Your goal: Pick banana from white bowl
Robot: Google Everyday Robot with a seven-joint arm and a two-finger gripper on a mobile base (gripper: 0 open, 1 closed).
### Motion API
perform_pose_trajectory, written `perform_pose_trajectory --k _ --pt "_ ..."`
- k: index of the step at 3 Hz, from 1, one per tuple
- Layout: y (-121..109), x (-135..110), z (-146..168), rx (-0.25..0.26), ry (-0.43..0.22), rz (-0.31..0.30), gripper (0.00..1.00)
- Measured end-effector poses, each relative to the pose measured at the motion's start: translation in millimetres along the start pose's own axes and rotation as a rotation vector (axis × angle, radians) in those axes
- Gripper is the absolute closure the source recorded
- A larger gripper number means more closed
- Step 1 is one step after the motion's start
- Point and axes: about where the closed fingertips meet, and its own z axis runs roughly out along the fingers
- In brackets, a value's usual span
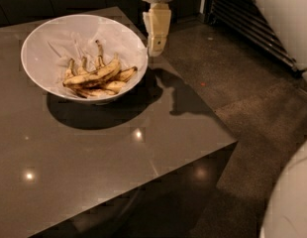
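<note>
Camera view is showing the claw (154, 48) hanging empty above the table (94, 172), just beside the white bowl (39, 38); how open it is cannot be told. The bananas (96, 77) are lying inside the bowl, so reaching in and grasping are both awaiting.

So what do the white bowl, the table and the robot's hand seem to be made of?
White bowl: matte plastic or ceramic, smooth thin rim; unclear which. Its lining: crumpled paper, by the creases. Table: dark polished stone or laminate; lamp reflections glint on it. Hand, hanging just right of the bowl's rim: probably beige hard plastic, dull and even.
</note>
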Motion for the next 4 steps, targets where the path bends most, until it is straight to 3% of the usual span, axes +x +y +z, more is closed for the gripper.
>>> perform_pose_trajectory --k 1,2,3,4 --pt "-18 -14 19 -0.001 -0.022 -0.043 0.00" --pt "-19 -15 19 0.000 -0.024 -0.044 0.00" --pt "-23 -33 33 -0.014 -0.095 -0.089 0.00" --pt "-20 -68 70 -0.091 -0.190 -0.145 0.00"
